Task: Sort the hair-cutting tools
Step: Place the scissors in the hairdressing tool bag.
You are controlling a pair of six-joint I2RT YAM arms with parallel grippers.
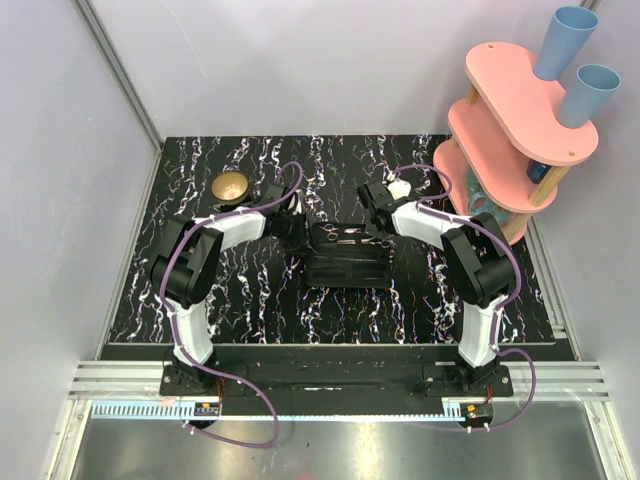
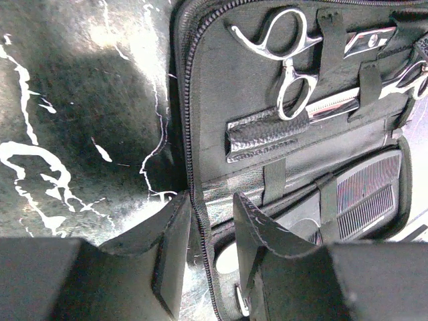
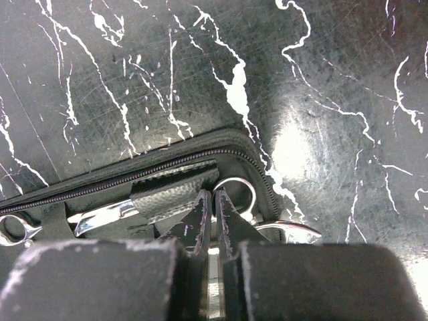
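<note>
Several scissors (image 2: 287, 65) strapped inside open case (image 1: 345, 268) mid-table (image 1: 400, 170); right fingers (image 3: 199, 224) pinched shut at far-right loops, grip unconfirmed; left fingers (image 2: 257, 227) part-open astride left case edge, empty. Risk: snag on strap (image 3: 175, 194), case dragged along.

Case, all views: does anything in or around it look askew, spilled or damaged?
Nothing stands out. The case lies open on the table, scissors sit under its straps, and a comb is tucked in its lower half. No spill or damage shows. The left claw straddles the case's zipped edge.
</note>
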